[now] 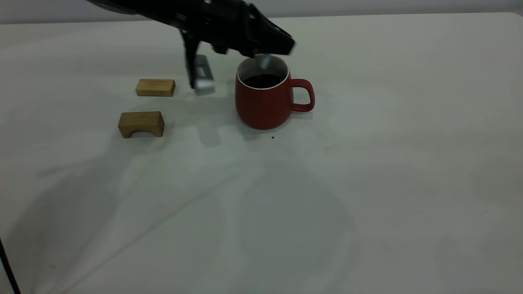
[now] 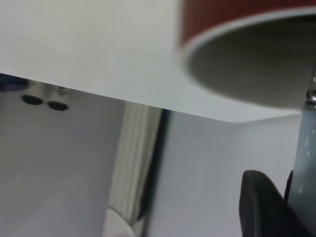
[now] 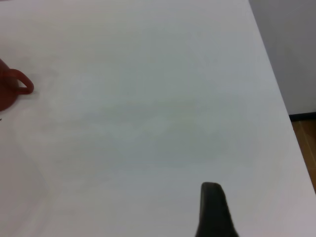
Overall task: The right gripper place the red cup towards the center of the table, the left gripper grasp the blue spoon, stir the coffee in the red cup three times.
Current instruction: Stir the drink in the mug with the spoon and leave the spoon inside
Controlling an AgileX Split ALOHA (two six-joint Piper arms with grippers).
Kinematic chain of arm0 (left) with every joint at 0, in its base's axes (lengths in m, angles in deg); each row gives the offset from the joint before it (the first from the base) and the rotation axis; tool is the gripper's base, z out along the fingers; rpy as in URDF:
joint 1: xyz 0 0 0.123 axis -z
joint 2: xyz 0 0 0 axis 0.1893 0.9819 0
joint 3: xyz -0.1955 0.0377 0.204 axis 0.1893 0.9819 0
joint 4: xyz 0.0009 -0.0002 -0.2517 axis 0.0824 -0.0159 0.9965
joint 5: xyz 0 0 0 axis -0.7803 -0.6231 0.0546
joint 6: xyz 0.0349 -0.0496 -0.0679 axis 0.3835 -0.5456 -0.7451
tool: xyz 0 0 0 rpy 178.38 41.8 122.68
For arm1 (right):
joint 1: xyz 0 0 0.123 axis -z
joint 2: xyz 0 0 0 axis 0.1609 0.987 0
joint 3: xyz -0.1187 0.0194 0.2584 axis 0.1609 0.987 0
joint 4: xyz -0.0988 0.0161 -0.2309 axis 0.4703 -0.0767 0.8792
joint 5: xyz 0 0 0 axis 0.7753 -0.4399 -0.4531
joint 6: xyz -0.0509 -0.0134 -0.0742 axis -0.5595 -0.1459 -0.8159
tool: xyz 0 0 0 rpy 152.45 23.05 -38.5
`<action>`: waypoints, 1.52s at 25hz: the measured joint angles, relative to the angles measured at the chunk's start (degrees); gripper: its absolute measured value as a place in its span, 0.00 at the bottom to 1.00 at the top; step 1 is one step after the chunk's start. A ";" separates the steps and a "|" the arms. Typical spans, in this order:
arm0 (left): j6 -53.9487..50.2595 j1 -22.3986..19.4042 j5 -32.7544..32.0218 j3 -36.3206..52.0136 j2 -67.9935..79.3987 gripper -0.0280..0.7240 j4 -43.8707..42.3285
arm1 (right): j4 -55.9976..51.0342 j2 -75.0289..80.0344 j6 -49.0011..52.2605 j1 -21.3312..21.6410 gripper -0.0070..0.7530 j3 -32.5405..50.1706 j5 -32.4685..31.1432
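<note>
While upright: blue spoon (image 2: 307,148), bowl-down.

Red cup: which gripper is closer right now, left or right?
Left. The left gripper hangs directly over the red cup, holding the blue spoon at its mouth. The right gripper is far off to the handle side, with bare table between.
</note>
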 joint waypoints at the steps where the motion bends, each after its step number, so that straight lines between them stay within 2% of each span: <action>1: 0.51 -0.21 0.55 0.00 0.00 0.22 0.88 | 0.00 0.00 0.00 0.00 0.73 0.00 0.00; 6: 5.06 1.78 4.90 0.00 0.00 0.22 7.45 | 0.00 0.00 0.00 0.00 0.73 0.00 0.00; 13: 8.24 4.33 4.85 0.00 0.05 0.22 10.78 | 0.00 0.00 0.00 0.00 0.73 0.00 0.00; 16: 7.63 4.33 1.72 0.00 0.05 0.22 9.58 | 0.00 0.00 0.00 0.00 0.73 0.00 0.00; 20: 3.19 3.11 -3.28 0.00 0.05 0.22 3.83 | 0.00 0.00 0.00 0.00 0.73 0.00 0.00; 24: 0.76 0.41 -4.05 0.00 0.05 0.22 0.02 | 0.00 0.00 0.00 0.00 0.73 0.00 0.00; 29: 2.19 -0.21 0.79 0.00 0.05 0.22 3.09 | 0.00 0.00 0.00 0.00 0.73 0.00 -0.02; 34: 7.82 2.69 6.35 0.00 0.05 0.22 9.16 | 0.00 0.00 0.00 0.00 0.73 0.00 -0.02; 38: 9.06 4.87 6.01 0.00 0.05 0.22 9.78 | 0.00 0.00 0.00 0.00 0.73 0.00 -0.02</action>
